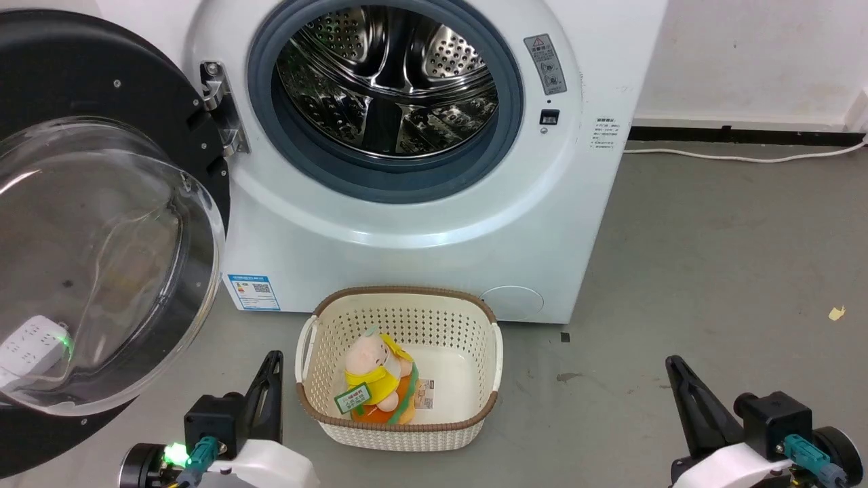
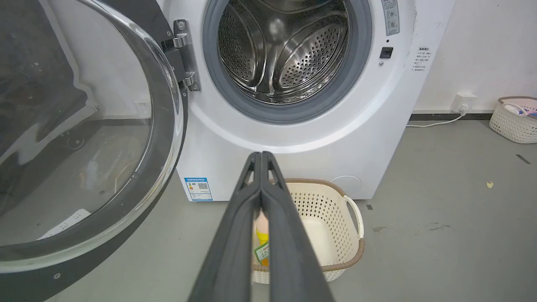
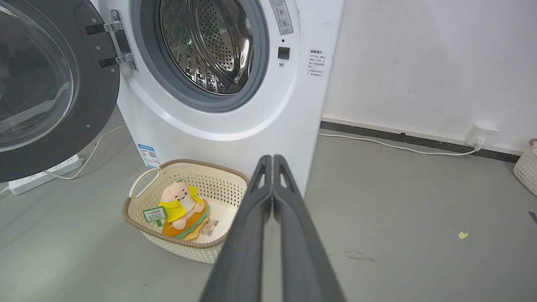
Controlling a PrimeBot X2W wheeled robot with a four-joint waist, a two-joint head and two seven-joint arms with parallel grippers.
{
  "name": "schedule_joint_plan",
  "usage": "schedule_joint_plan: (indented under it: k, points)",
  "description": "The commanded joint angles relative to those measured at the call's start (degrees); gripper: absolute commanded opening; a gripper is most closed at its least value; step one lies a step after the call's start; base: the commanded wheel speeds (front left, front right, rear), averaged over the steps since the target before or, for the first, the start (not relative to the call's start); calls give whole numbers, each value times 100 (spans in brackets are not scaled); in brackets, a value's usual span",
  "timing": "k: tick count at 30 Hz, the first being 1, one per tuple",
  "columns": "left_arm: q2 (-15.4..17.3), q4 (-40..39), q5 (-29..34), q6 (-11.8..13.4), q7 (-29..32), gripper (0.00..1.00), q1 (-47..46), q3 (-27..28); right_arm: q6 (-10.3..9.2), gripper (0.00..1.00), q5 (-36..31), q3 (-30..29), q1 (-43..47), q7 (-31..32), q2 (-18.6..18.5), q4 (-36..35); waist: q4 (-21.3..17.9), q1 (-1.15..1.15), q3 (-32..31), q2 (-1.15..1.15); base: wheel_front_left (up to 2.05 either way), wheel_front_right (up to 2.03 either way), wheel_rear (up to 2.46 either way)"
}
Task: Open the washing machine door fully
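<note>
Glossy black washing machine door swung wide

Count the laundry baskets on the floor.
2. One cream perforated plastic basket sits before the white boxy washing machine; a second basket stands by the wall, far right. Others may be hidden.

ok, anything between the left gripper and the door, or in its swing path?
Nothing visible between the left gripper and the washing machine door, already swung wide on its hinge. The basket sits to the gripper's right, off that line. A power strip lies on the floor behind the door; clearance unclear.
</note>
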Motion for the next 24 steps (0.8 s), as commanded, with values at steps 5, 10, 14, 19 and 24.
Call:
schedule_joint_plan:
  k: [5,10,14,19,24]
  points:
    - [4,-71,93,55,87,0,-73,34,4,0,-52,24,-151,76,23,-62,-16,0,16,0,0,0,0]
    - [4,-111,122,69,145,0,-86,59,4,0,-76,32,-183,135,24,-81,-30,0,30,0,0,0,0]
    - [4,-142,145,80,192,0,-96,80,4,0,-95,39,-208,181,25,-97,-41,0,42,0,0,0,0]
    - [4,-182,174,94,250,0,-109,105,4,0,-119,48,-240,240,26,-116,-55,0,56,0,0,0,0]
    - [4,-229,208,110,320,0,-124,136,5,0,-148,58,-278,310,27,-139,-72,0,73,0,0,0,0]
